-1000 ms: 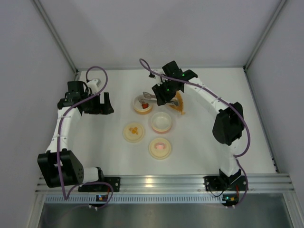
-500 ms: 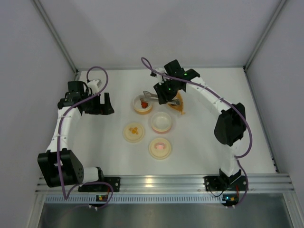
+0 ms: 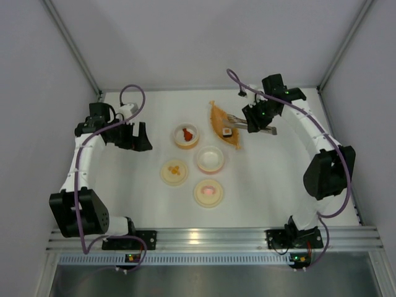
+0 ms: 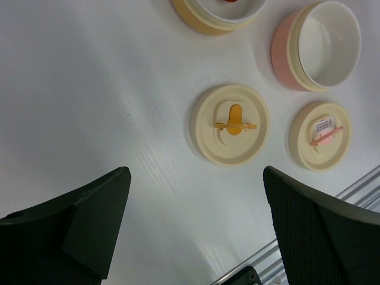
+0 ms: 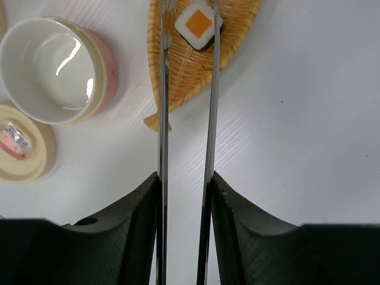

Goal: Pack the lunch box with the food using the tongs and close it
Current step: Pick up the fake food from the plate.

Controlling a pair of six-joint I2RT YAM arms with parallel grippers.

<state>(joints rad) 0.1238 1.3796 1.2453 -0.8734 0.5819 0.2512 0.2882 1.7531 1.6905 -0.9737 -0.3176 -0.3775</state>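
Note:
My right gripper point(image 3: 255, 118) point(image 5: 185, 185) is shut on the silver tongs point(image 3: 237, 121) point(image 5: 163, 107), one finger pressed on each arm. The tongs' tips hover above and behind the white sushi-like roll point(image 3: 228, 132) point(image 5: 199, 22), which lies in the orange boat-shaped dish point(image 3: 219, 116) point(image 5: 191, 65). The tips do not touch the roll. The reddish-orange lump point(image 3: 187, 132) lies in the yellow lunch box tier point(image 3: 187, 142) point(image 4: 209, 22). The pink tier point(image 3: 210, 159) point(image 5: 107, 71) point(image 4: 282, 53) stands empty. My left gripper point(image 3: 140, 136) point(image 4: 196, 178) hangs open over bare table, left of the yellow tier.
Two cream lids lie near the front: one with an orange handle point(image 3: 174, 172) point(image 4: 230, 124), one with a pink handle point(image 3: 208, 192) point(image 4: 320, 135) point(image 5: 18, 145). White walls close in the table at the back and both sides. An aluminium rail point(image 3: 210, 236) runs along the near edge.
My right arm swung right from over the yellow tier to the boat-shaped dish, carrying the tongs. The reddish-orange lump stayed in the yellow tier. The left arm barely shifted.

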